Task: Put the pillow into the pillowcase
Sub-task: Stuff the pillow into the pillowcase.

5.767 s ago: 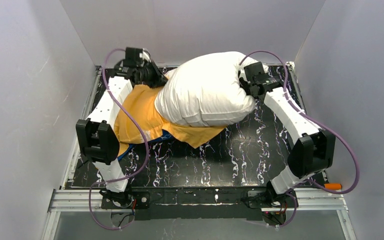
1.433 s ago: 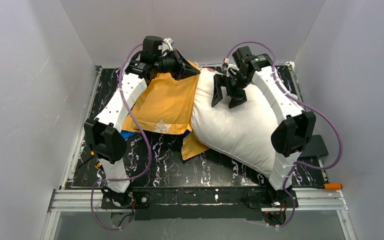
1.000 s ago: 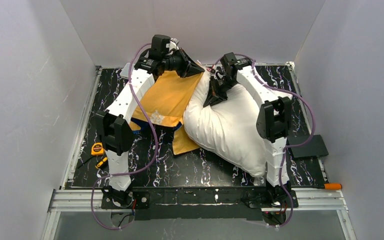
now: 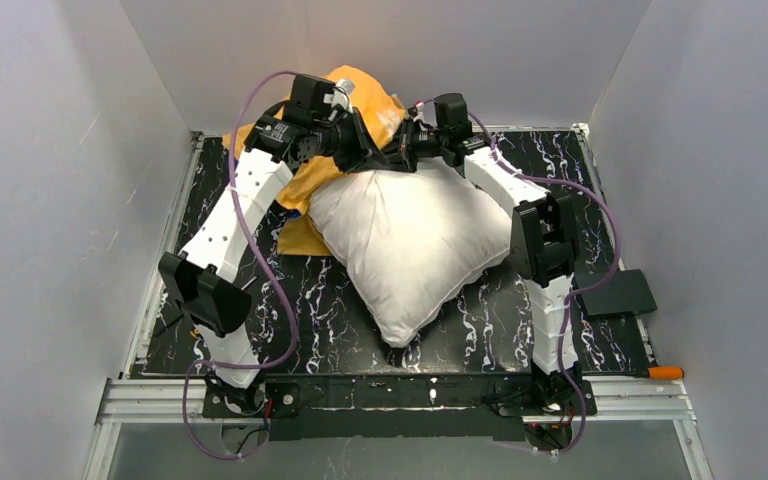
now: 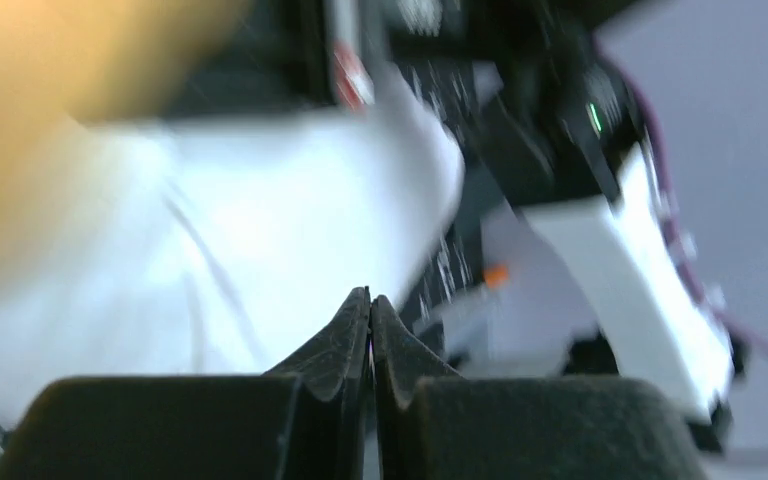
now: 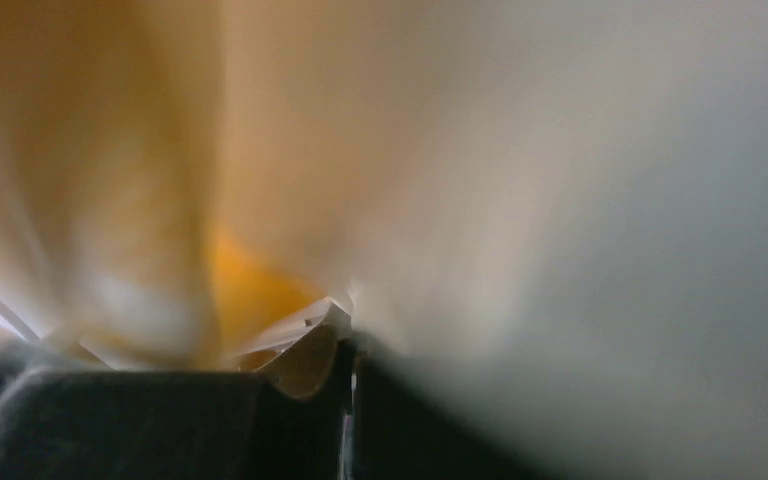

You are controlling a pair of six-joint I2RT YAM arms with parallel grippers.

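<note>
- The left tool [image 5: 370, 310] is closed tight at the upper middle of the top view. I cannot see cloth between its tips, so it should first make sure of a pinch on only one layer of the opening.
- The pillowcase [image 4: 360, 92] shows its orange side and stands lifted above both tools against the back wall. I judge that the step is to open its mouth, so the hem should be pulled apart sideways, not only upward.
- The pillow [image 4: 410, 240] lies in the centre of the desk [image 4: 320, 320], with one corner toward the lower edge. It is plump, so the mouth should go over the far corner first.
- The right tool [image 6: 345, 345] is closed on the orange cloth, and this hold should stay firm.
- One second earlier the pillowcase hung from the left tool at the left of the pillow.
- The pillow was more to the right, and it has since turned.
- The right tool was down on the pillow; now it is just beside the left tool.
</note>
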